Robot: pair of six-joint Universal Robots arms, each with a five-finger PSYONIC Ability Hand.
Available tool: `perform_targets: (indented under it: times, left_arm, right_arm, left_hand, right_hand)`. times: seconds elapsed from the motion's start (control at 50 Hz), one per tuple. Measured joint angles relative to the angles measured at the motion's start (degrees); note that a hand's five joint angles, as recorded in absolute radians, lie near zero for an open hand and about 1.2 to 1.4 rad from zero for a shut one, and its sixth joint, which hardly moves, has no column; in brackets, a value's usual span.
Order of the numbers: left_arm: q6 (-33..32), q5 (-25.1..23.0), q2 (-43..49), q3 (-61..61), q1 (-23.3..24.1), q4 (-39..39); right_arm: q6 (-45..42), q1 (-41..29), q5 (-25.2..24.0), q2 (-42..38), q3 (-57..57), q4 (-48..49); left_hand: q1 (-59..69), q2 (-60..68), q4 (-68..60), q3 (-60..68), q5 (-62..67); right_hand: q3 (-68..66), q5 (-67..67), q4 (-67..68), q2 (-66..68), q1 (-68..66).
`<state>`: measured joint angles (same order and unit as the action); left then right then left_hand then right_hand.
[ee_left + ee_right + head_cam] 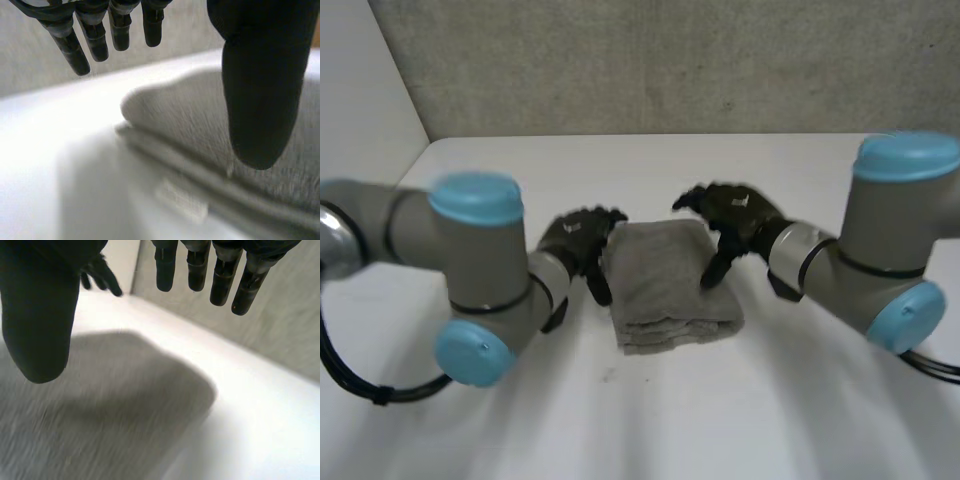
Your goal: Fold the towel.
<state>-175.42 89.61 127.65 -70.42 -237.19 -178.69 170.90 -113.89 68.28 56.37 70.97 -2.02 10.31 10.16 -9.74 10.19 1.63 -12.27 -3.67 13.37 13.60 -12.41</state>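
Left hand [578,240]: at the left edge of the towel [665,285] in my head view. Its fingers [70,50] are straight and spread well away from the thumb, holding nothing, with the thumb hanging just above the cloth.

Right hand [735,215]: over the towel's far right corner. Its fingers [240,290] are loose and apart from the thumb, with nothing pinched (I cannot tell whether the thumb tip touches the cloth).

Towel: grey, folded into a stacked rectangle with layered edges showing, lying mid-table between both hands.

Table [620,420]: white.
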Motion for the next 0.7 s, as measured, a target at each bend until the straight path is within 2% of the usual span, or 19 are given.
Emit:
perform_targets:
  times: [0.02, 0.14, 0.16, 0.22, 0.32, 0.52, 0.7]
  left_arm:
    - [0.00, 0.00, 0.00, 0.00, 0.00, 0.00]
    - [0.35, 0.42, -11.62, 2.80, -1.08, 7.73]
    - [0.37, 0.76, -14.74, 3.03, -1.99, 9.46]
    - [0.39, 1.56, -20.43, 3.04, -4.37, 12.38]
    - [0.36, 2.35, -27.71, 2.09, -8.61, 16.93]
    - [0.49, 2.13, -36.52, 0.95, -13.44, 20.54]
    - [1.00, 1.97, -38.17, 0.15, -13.11, 20.57]
  right_arm:
    - [0.00, 0.00, 0.00, 0.00, 0.00, 0.00]
    - [0.52, 1.16, 10.16, 11.38, 0.92, 0.02]
    - [0.49, 1.54, 13.56, 14.37, 1.16, 0.01]
    - [0.25, 2.23, 18.76, 19.57, 1.49, -0.25]
    - [-0.14, 3.96, 23.58, 27.14, 2.09, -2.70]
    - [0.00, 6.04, 23.89, 31.64, 3.69, -7.50]
    - [0.23, 5.47, 23.33, 31.07, 4.07, -7.71]
  left_hand:
    - [0.00, 0.00, 0.00, 0.00, 0.00]
    - [0.00, 0.00, 0.00, -0.01, 0.00]
    - [0.00, 0.00, 0.00, -0.01, 0.00]
    - [0.00, 0.00, 0.00, -0.01, 0.00]
    - [0.00, 0.00, 0.00, -0.01, 0.00]
    - [0.00, -0.44, 0.00, -0.54, 0.00]
    - [-0.01, -0.57, 0.00, -0.61, 0.00]
  right_hand:
    - [0.00, 0.00, 0.00, 0.00, 0.00]
    - [0.00, 0.00, 0.00, 0.00, 0.00]
    - [0.00, 0.00, 0.00, 0.00, 0.00]
    - [0.00, 0.00, 0.00, 0.00, 0.00]
    - [0.00, 0.00, 0.00, 0.00, 0.00]
    - [0.00, 0.00, 0.00, 0.00, 0.00]
    - [0.00, 0.00, 0.00, 0.00, 0.00]
